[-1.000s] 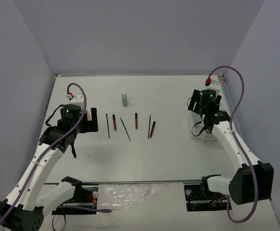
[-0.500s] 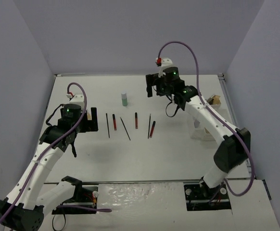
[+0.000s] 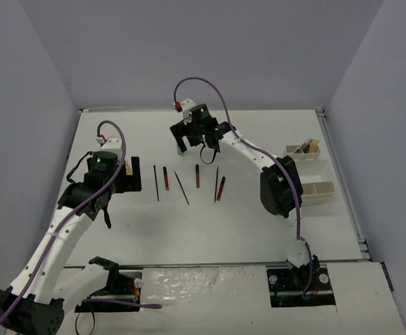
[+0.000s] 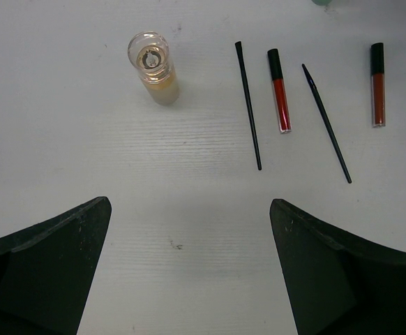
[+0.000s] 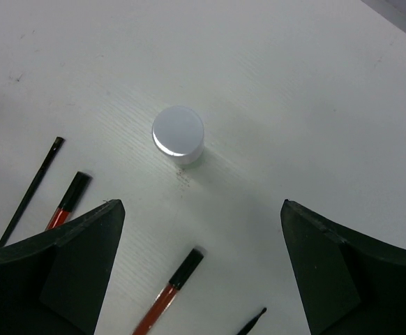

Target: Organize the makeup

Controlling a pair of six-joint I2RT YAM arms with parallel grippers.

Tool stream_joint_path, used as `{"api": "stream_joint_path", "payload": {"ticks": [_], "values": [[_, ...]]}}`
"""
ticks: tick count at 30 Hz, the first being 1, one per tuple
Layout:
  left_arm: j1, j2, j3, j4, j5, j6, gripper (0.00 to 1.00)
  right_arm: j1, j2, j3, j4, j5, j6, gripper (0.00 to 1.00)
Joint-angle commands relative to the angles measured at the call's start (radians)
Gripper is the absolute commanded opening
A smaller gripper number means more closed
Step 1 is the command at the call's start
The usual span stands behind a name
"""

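The right arm's fingers (image 5: pixel 63 265) hang spread wide and empty over the green-based bottle (image 5: pixel 178 135). The bottle stands upright at the far middle of the table (image 5: pixel 294 84), its white cap seen end-on, so its long axis points straight up at the wrist. It sits midway between the fingers, slightly beyond their tips. The left arm's fingers (image 4: pixel 42 272), also spread and empty, are further left, by the beige bottle (image 4: pixel 154 66).

Bright, even light overhead, soft faint shadows, all views sharp.
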Motion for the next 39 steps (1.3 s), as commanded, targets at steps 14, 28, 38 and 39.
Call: {"api": "stream_joint_path", "payload": {"ticks": [14,28,38,39], "values": [[0.016,0.016,0.030,0.025,0.000,-0.012,0.97,0.002,0.128,0.172,0.149,-0.127,-0.053,0.65],[0.018,0.018,0.030,0.022,0.001,-0.012,0.97,0.006,0.158,0.198,0.159,-0.125,-0.048,0.46],[0.018,0.018,0.030,0.023,0.001,-0.011,0.97,0.008,0.135,0.189,0.163,-0.113,-0.055,0.09],[0.018,0.018,0.031,0.023,0.001,-0.010,0.97,0.008,0.124,0.181,0.165,-0.112,-0.055,0.06]]}}
